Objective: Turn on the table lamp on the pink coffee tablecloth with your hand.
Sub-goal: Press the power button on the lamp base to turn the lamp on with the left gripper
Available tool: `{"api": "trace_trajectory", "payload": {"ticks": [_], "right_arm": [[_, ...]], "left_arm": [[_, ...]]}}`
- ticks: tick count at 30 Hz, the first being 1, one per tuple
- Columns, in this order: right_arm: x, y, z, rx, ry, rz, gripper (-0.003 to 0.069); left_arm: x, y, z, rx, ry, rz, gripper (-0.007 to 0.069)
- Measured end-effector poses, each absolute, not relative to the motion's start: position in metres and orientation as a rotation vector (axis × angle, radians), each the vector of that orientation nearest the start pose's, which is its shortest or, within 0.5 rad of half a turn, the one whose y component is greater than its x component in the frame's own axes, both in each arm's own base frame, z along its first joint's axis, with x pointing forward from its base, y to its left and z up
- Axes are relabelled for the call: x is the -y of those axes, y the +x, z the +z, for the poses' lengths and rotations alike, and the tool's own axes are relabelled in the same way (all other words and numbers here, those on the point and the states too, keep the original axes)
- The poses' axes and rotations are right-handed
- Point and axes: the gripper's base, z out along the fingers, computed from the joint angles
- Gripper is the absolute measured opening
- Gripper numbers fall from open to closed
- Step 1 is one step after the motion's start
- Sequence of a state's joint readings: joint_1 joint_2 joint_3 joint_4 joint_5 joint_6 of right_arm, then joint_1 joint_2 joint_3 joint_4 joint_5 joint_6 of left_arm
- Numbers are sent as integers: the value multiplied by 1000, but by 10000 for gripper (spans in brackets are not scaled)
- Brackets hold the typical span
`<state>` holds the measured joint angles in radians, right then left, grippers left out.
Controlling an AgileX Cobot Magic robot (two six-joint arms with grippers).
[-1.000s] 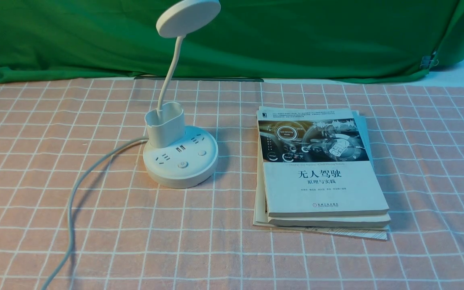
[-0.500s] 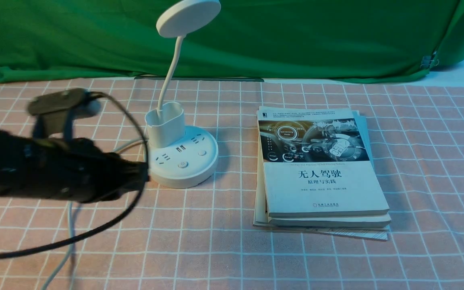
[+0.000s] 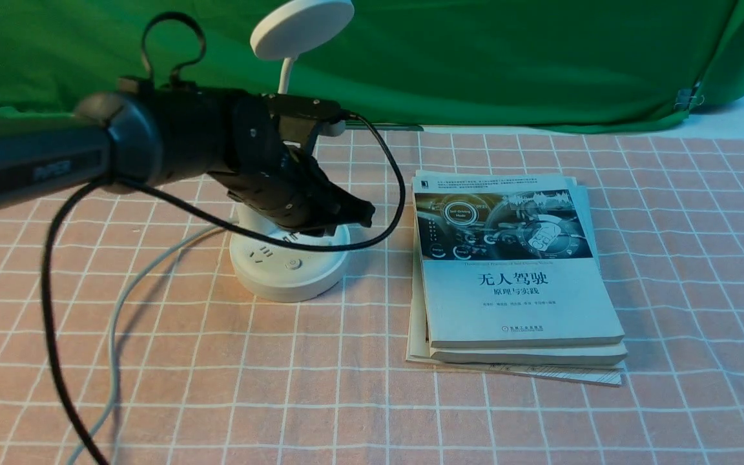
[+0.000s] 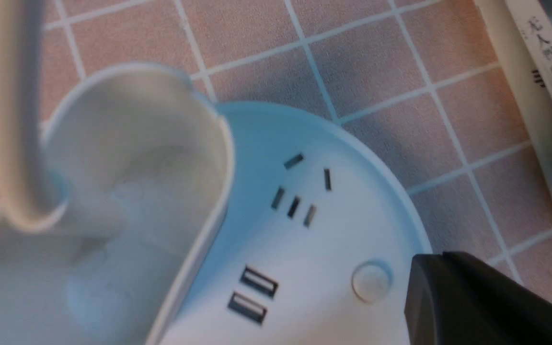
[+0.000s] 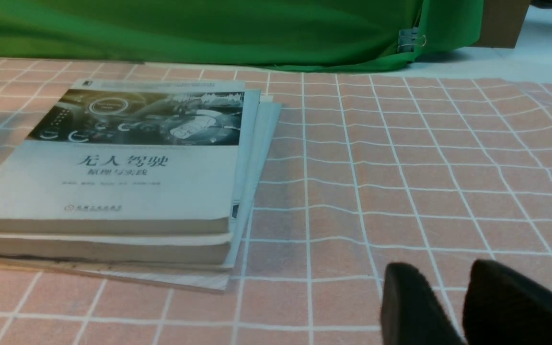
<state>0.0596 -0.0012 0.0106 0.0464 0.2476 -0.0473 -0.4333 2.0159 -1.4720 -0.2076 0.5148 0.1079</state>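
Green cloth (image 3: 507,58) hangs behind the counter, which is covered by the pink coffee tablecloth (image 3: 682,271) with its white grid. From the left edge the black left arm (image 3: 42,166), marked PiPER, stretches across above the cloth. Its left fingers (image 3: 356,212) hang over the right part of the round base of the table lamp (image 3: 285,274). The lamp stands left of centre on the cloth, and its grey-white cord (image 3: 113,323) runs off toward the near left. In the left wrist view a black fingertip (image 4: 472,297) sits just beside a small round button (image 4: 372,281) on the base. Whether it touches the base, and how far those fingers are parted, cannot be told. Right of the lamp lies a stack of books (image 3: 514,290). Farther right, the right fingers (image 5: 412,302) show over bare cloth with a narrow gap between them, holding nothing.
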Motion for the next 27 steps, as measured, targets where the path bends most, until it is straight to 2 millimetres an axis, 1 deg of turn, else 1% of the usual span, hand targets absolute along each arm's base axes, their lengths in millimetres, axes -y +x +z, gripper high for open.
{"api": "trace_trajectory", "payload": {"ticks": [2, 5, 9, 15, 23, 27], "right_arm": [[-4, 55, 187, -1740, -62, 52, 240], [-4, 55, 187, -1740, -62, 52, 240], [-4, 55, 187, -1740, -62, 52, 240], [-4, 55, 187, -1740, -62, 52, 240], [-4, 55, 187, -1740, -62, 52, 240], [-4, 55, 187, -1740, -62, 52, 240]], "left_arm": [[196, 404, 189, -2519, 509, -307, 20], [195, 406, 184, -2547, 502, -268, 20], [192, 406, 183, -2570, 488, -238, 20], [193, 405, 182, -2576, 460, -260, 20], [194, 407, 173, -2581, 433, -271, 20], [194, 408, 173, -2580, 428, -276, 20]]}}
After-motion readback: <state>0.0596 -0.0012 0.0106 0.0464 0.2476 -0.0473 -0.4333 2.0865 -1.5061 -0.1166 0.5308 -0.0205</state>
